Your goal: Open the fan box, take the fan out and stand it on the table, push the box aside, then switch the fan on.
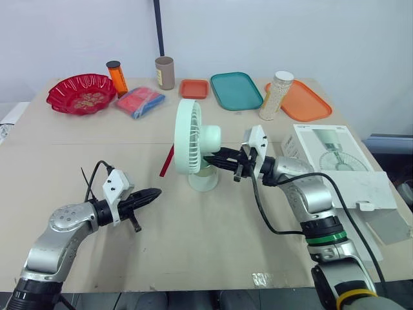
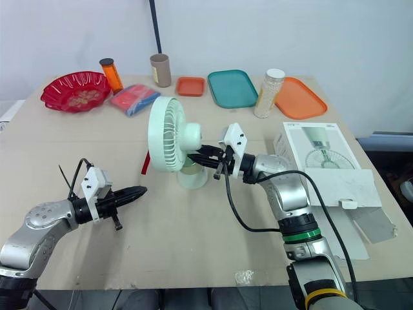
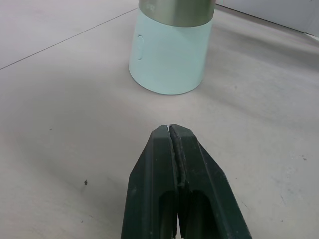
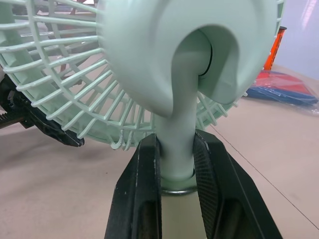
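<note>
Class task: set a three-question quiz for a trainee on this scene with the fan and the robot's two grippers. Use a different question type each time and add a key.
1. Which part of the fan does the right gripper clamp? A) grille B) neck C) base
2. True or false: the fan lies on its side.
3. Fill in: the left gripper is ____ and holds nothing.
Key: 1 B; 2 false; 3 shut.

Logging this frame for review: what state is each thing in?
fan: upright on the table, neck gripped.
fan box: lying flat, end flap open.
right gripper: shut on the fan's neck.
left gripper: shut, empty.
bead jar: upright, capped.
</note>
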Controlling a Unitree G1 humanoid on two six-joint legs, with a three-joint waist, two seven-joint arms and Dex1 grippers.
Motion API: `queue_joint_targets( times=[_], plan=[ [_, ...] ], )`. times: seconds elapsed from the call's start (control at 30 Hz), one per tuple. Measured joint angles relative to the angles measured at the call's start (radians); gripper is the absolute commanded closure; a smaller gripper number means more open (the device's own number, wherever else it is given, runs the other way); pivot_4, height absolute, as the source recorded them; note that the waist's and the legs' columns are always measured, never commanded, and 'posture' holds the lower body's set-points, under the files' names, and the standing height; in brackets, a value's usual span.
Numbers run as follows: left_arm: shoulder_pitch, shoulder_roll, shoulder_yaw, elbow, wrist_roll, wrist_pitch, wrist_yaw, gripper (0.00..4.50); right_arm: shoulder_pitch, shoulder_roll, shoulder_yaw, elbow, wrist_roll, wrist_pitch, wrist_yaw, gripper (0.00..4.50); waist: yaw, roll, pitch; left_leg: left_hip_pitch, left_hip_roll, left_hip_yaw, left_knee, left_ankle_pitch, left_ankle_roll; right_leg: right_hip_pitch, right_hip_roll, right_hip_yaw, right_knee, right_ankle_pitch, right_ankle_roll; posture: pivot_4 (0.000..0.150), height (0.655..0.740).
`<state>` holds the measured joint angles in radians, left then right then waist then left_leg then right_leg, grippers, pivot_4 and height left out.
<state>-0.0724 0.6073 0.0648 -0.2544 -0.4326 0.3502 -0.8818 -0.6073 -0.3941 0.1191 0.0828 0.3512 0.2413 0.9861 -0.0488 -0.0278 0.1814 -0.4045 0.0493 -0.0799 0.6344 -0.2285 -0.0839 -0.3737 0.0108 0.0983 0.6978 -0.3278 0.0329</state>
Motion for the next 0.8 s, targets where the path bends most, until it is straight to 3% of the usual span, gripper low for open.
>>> queue_joint_targets(
  times=[0.13, 0.17, 0.2, 0.27, 0.4, 0.8],
  plan=[
    [0.004, 0.008, 0.000, 0.000, 0.001, -0.004, -0.004, 4.38, 0.000, 0.002, 0.000, 0.000, -0.003, -0.001, -0.003, 4.16, 0.000, 0.000, 0.000, 0.000, 0.000, 0.000, 0.000, 0.000, 0.000, 0.000, 0.000, 0.000, 0.000, 0.000, 0.000, 0.150, 0.7400],
    [0.011, 0.012, 0.001, -0.001, 0.001, -0.005, -0.007, 4.50, 0.000, 0.002, 0.000, 0.000, -0.004, -0.001, -0.004, 3.13, 0.000, 0.000, 0.000, 0.000, 0.000, 0.000, 0.000, 0.000, 0.000, 0.000, 0.000, 0.000, 0.000, 0.000, 0.000, 0.150, 0.7400],
    [0.021, 0.014, 0.001, -0.001, 0.001, -0.005, -0.008, 4.50, 0.001, 0.002, 0.002, 0.001, -0.009, 0.001, -0.006, 2.62, 0.000, 0.000, 0.000, 0.000, 0.000, 0.000, 0.000, 0.000, 0.000, 0.000, 0.000, 0.000, 0.000, 0.000, 0.000, 0.150, 0.7400],
    [0.027, 0.014, 0.001, -0.001, 0.001, -0.005, -0.007, 4.50, 0.002, 0.003, 0.004, 0.004, -0.015, 0.001, -0.008, 2.06, 0.000, 0.000, 0.000, 0.000, 0.000, 0.000, 0.000, 0.000, 0.000, 0.000, 0.000, 0.000, 0.000, 0.000, 0.000, 0.150, 0.7400],
    [0.025, 0.013, 0.001, -0.004, 0.001, -0.003, 0.003, 4.50, 0.003, 0.006, 0.006, 0.011, -0.024, 0.001, -0.006, 0.11, 0.000, 0.000, 0.000, 0.000, 0.000, 0.000, 0.000, 0.000, 0.000, 0.000, 0.000, 0.000, 0.000, 0.000, 0.000, 0.150, 0.7400],
    [0.022, 0.007, 0.001, -0.023, 0.000, 0.007, 0.023, 4.50, 0.006, 0.007, 0.006, 0.012, -0.028, 0.000, 0.001, 0.11, 0.000, 0.000, 0.000, 0.000, 0.000, 0.000, 0.000, 0.000, 0.000, 0.000, 0.000, 0.000, 0.000, 0.000, 0.000, 0.150, 0.7400]
  ],
)
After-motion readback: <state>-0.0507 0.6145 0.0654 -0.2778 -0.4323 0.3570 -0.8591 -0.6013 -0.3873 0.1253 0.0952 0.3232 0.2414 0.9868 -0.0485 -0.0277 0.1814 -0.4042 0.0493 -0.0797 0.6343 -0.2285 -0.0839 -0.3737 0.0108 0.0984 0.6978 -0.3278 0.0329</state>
